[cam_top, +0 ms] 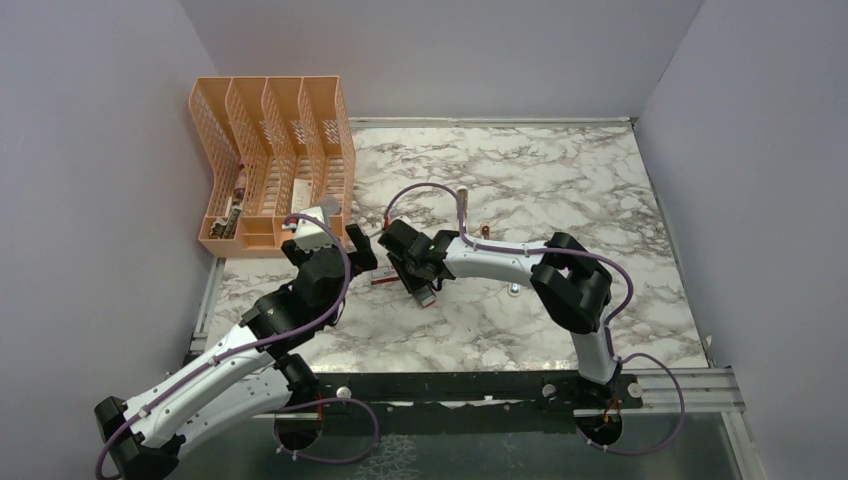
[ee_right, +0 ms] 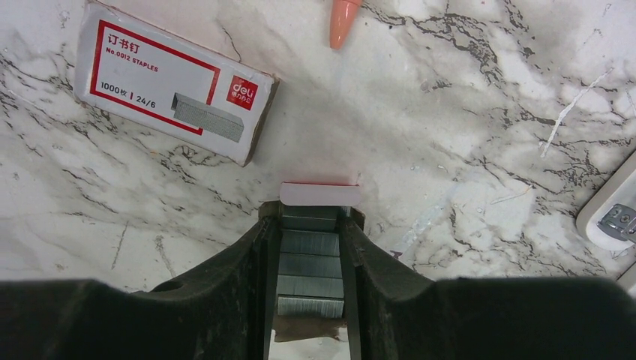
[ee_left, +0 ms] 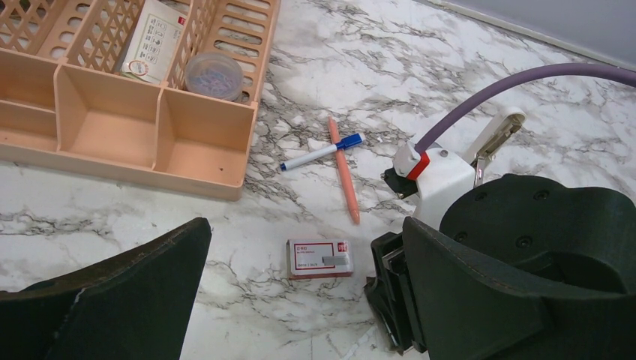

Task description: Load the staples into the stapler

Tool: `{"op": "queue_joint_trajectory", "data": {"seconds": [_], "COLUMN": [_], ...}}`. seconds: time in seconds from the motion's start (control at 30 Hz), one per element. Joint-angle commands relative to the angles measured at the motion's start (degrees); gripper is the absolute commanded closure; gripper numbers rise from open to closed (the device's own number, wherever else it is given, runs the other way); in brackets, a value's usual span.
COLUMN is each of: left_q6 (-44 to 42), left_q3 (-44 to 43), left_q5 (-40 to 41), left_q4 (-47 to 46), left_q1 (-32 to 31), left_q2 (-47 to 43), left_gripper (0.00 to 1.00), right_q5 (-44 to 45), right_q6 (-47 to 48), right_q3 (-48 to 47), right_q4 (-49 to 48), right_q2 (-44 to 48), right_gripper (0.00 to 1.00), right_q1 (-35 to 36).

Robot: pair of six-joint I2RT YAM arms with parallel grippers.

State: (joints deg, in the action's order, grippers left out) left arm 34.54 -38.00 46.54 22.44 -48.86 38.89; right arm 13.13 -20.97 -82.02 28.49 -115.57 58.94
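Marble table (ee_right: 465,112), from my R wrist: red-and-white box (ee_right: 176,90) one side, orange pen (ee_right: 343,11) tip ahead, white stapler (ee_right: 611,214) apart on the other. R gripper (ee_right: 310,225) clamps the staples (ee_right: 310,262), grey strips stacked btwn its fingers; my L gripper (ee_left: 304,225) hangs wide open nr the box.

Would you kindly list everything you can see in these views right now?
organizer: one, orange, back left of table
card: one, white, in organizer
tub: one, clear, in organizer beside card
pen: one, orange, right of organizer
marker: one, white with blue cap, crossing pen
box: one, red and white, near pen's tip
stapler: one, white, right of pen
staples: a few strips, grey, in right tool
table: one, marbled
left tool: one, black, open, over box
right tool: one, black, shut on staples
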Motion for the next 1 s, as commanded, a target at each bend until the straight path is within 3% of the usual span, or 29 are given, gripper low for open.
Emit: {"op": "queue_joint_trajectory", "data": {"seconds": [0.0,0.13,0.33,0.97], "left_q6": [0.4,0.4,0.4,0.6], "left_q3": [0.4,0.4,0.3,0.3], "left_q5": [1.5,1.5,1.6,1.4], "left_q4": [-0.2,-0.2,-0.2,-0.2], "left_q1": [-0.1,-0.1,-0.1,-0.1], "left_q2": [-0.7,-0.8,-0.7,-0.7], "left_gripper": [0.01,0.01,0.01,0.01], "right_q5": [-0.9,-0.3,0.1,0.4], "right_q6": [-0.5,-0.8,-1.0,0.3], "right_q3": [-1.5,-1.7,-2.1,2.5], "right_q4": [-0.8,-0.3,-0.2,1.5], "right_q2": [-1.2,-1.6,-0.9,6.9], "right_gripper": [0.62,0.69,0.72,0.71], "right_q1": [0.6,0.6,0.6,0.6]}}
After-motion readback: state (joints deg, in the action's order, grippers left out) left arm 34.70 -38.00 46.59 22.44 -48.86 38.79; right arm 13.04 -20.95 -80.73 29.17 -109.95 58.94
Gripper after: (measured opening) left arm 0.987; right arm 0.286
